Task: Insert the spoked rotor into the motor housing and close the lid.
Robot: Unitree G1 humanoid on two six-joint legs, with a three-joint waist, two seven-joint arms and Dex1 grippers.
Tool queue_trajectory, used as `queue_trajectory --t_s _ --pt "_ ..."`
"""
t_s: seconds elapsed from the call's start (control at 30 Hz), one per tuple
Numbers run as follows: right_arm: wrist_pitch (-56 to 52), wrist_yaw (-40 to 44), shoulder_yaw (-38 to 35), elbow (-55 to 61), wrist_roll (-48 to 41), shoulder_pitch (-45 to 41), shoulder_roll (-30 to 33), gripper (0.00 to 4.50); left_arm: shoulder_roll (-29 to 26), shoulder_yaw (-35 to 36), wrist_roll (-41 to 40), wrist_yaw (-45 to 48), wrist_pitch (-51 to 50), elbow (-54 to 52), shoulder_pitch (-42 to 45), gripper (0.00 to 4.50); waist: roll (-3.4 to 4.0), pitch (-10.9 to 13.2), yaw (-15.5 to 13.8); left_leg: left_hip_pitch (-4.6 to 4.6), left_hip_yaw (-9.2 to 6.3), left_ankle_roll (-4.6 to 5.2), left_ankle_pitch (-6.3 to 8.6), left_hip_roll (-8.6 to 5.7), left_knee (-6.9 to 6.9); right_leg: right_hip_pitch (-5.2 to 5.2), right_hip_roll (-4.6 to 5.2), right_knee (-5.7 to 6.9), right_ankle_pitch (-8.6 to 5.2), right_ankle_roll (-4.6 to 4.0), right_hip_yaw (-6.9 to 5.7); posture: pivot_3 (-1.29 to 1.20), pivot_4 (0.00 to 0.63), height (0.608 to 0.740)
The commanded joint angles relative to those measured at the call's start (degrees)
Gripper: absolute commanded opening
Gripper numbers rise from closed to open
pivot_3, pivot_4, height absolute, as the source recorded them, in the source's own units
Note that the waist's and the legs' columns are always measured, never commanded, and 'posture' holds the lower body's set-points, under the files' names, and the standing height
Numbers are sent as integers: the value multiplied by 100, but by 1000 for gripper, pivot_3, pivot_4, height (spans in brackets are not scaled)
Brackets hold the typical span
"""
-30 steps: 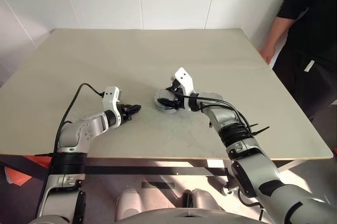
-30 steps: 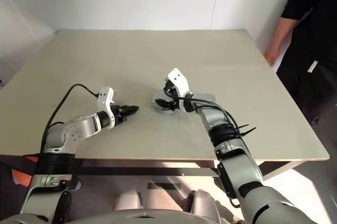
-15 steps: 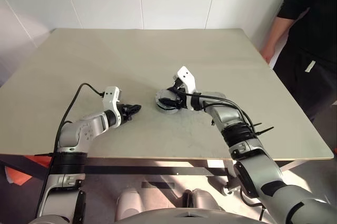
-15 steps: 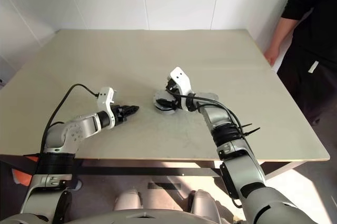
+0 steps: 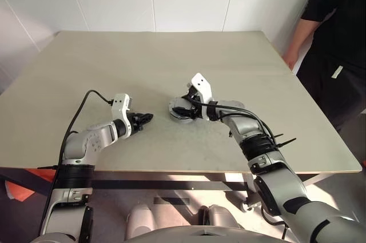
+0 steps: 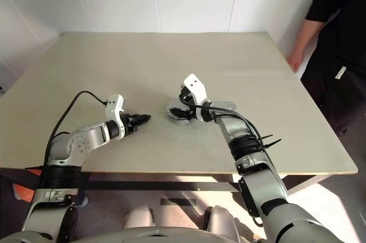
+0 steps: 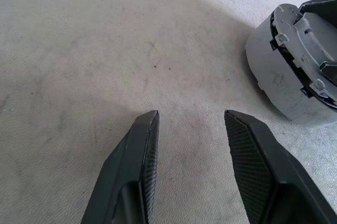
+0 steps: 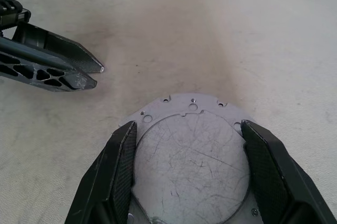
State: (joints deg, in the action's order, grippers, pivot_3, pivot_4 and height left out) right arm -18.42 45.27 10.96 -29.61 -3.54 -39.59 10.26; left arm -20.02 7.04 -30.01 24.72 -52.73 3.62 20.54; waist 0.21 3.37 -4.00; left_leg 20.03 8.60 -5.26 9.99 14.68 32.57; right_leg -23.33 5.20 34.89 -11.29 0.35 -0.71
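Near the counter's (image 5: pixel 171 54) middle, your right gripper's (image 8: pixel 187 145) jaws straddle the motor housing (image 8: pixel 189 155), rigid, heavy, smooth metal: squeeze its sides squarely. Left gripper's (image 7: pixel 189 129) jaws stand spread, empty.

Matt, speckled beige table (image 5: pixel 114 60), scratched dull grey metal lid (image 8: pixel 189 155), black textured pincer pads (image 7: pixel 251 174)
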Motion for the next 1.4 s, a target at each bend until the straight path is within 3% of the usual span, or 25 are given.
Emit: queue_trajectory --t_s 0.03,1.13,1.4 --pt "112 19 14 85 -1 -90 -3 3019 -63 38 88 -40 25 -39 55 2090 0 0 0 0 0 0 0 0 0 0 0 0 0 0 0 0 0 740" --pt "177 6 91 -307 133 -77 26 3019 -74 42 88 -41 16 -64 21 2090 -1 -2 9 -5 0 0 0 0 2 5 0 2 0 0 1 0 0 740" --pt "-156 336 -65 135 -232 3 46 3019 -48 20 88 -49 17 -88 -19 2090 -1 -2 2 -4 0 1 1 0 3 6 0 0 0 0 0 0 0 740"
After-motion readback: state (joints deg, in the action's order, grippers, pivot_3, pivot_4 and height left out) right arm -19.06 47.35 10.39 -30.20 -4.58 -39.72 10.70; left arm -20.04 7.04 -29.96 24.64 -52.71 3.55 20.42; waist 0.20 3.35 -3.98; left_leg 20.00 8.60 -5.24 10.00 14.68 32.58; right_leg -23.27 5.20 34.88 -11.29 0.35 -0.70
